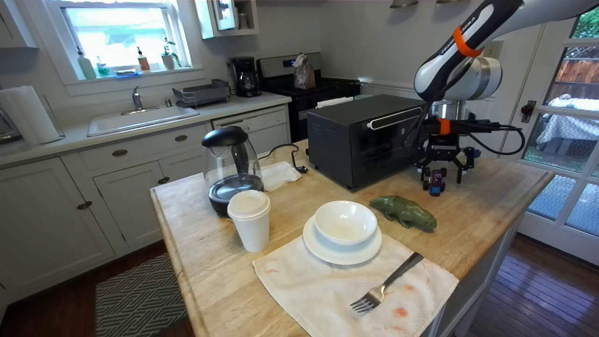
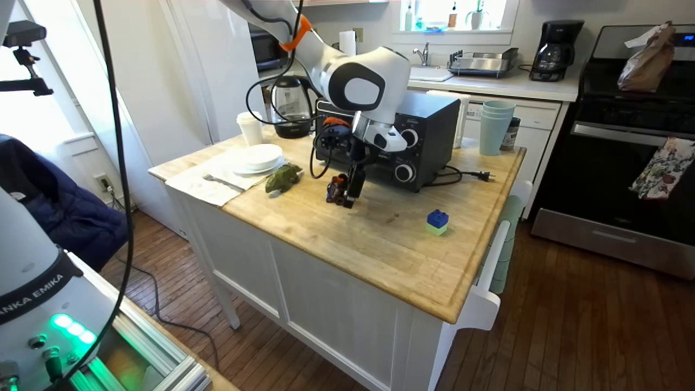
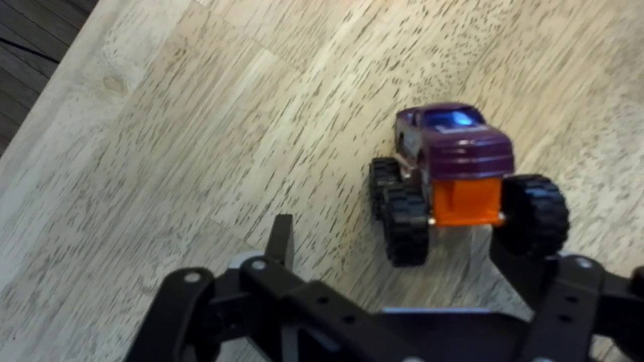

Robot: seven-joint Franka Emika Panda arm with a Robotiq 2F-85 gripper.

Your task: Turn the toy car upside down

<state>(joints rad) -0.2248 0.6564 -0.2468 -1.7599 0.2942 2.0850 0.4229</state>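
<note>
In an exterior view: claw (image 1: 440, 178) at 3 o'clock from picture centre, pointing down at the wooden table (image 1: 486, 201), legs spread; toy car (image 1: 436, 181) low between them. The oven (image 1: 360, 140) stands at 10 o'clock of the claw, the green toy animal (image 1: 405, 213) between 7 and 8 o'clock of the car. A bowl (image 1: 345, 220) sits on a plate (image 1: 344, 256), cloth (image 1: 299, 283) beneath, fork (image 1: 396, 276) at 5 o'clock of the bowl; a kettle (image 1: 234, 173) at 11 o'clock of the lidded cup (image 1: 252, 229). In an exterior view with a blue-and-green block (image 2: 437, 221): car at 9 o'clock of the visible finger, block between 3 and 4 o'clock of the car; claw spread not readable here. Wrist view: claw enters from 6 o'clock, fingers (image 3: 282, 241) parted widely, nothing pinched. Car at 3 o'clock from centre, purple body, orange end toward camera. Finger at 7 o'clock well apart from it; a wheel overlaps the finger at 4 o'clock, contact unclear. Whether all wheels rest on the table: cannot tell.
</note>
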